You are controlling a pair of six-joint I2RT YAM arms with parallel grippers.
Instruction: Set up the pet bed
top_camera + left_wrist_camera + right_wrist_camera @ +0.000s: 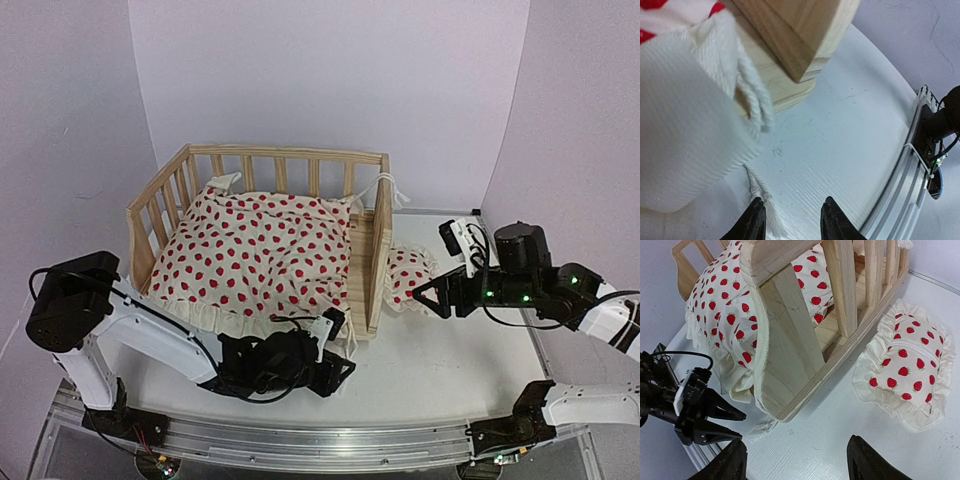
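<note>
The pet bed, a light pine frame with slatted rails, stands mid-table with its red-dotted white ruffled cushion inside. The cushion's front ruffle hangs over the open near side. My left gripper is open and empty at the bed's front right corner; in the left wrist view a white tie string lies on the table by its left finger. My right gripper is open and empty, right of the bed, near the small pillow. The right wrist view shows the bed's corner post.
The small red-dotted pillow lies on the white table against the bed's right side. A metal rail runs along the table's near edge. Curved white backdrop walls close in behind and at both sides.
</note>
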